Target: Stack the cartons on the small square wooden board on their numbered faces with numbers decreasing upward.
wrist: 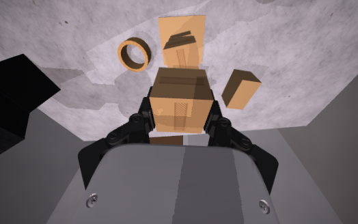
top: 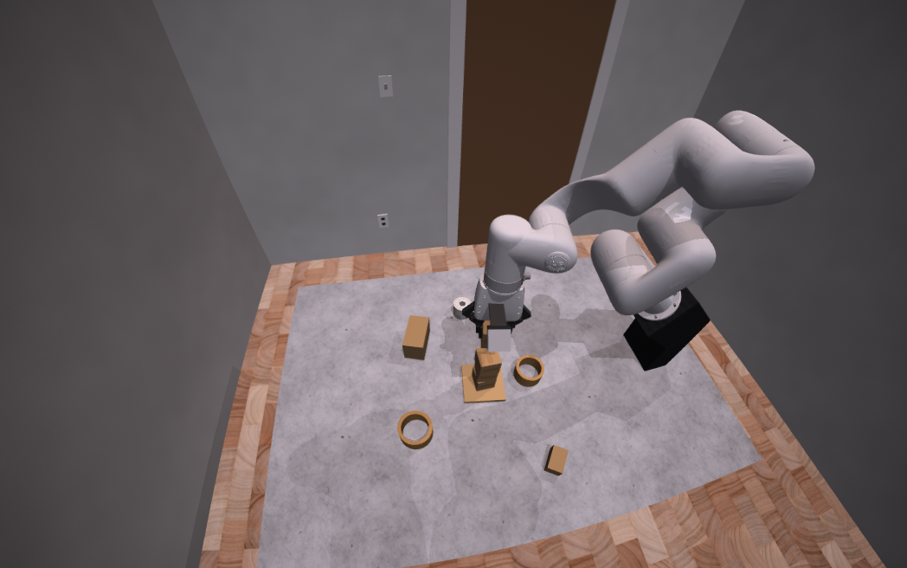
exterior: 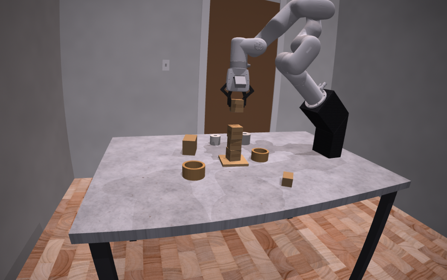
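My gripper (exterior: 236,105) (wrist: 180,97) is shut on a carton (exterior: 237,103) (wrist: 181,89), held level in the air. In the exterior view the carton appears above the column with a gap between them; its exact alignment is hard to tell. Three cartons (top: 487,366) (exterior: 234,143) (wrist: 181,58) stand as one column on the square wooden board (top: 472,395) (exterior: 244,161) (wrist: 181,24). The lower ones look slightly turned or offset against each other. The held carton has tape strips on its visible faces. No printed number is readable, and the undersides are hidden.
A larger box (top: 416,331) (exterior: 189,145) (wrist: 244,94) stands left of the board. One ring (top: 414,443) (exterior: 193,173) lies front left, another (top: 529,382) (exterior: 259,157) close right of the board. A small block (top: 557,458) (exterior: 287,179) is front right. White rolls (exterior: 215,141) (exterior: 246,139) stand behind.
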Robot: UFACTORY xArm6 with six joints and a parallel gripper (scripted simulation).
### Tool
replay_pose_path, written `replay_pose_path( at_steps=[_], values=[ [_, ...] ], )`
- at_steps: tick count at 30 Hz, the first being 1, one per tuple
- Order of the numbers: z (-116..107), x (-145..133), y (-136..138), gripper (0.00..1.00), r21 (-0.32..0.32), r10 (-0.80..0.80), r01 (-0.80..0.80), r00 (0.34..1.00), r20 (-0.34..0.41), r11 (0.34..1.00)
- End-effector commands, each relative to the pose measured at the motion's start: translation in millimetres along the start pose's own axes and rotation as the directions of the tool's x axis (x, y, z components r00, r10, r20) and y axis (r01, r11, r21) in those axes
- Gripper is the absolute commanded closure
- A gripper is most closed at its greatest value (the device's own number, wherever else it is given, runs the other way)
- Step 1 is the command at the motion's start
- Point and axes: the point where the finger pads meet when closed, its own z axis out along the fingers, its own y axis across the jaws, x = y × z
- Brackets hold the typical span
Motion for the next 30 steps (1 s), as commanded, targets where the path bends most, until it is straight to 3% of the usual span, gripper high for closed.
replay_pose_path(
  at_steps=[1,9,30],
  values=[
    [5.8,1.8,1.0,1.00,-0.005,0.010,-0.010,0.998,0.058,1.000],
    [47.1,1.3,0.0,1.00,-0.004,0.010,-0.010,0.998,0.058,1.000],
    [63.2,0.5,-0.1,1.00,-0.004,0.010,-0.009,0.998,0.058,1.000]
  ],
)
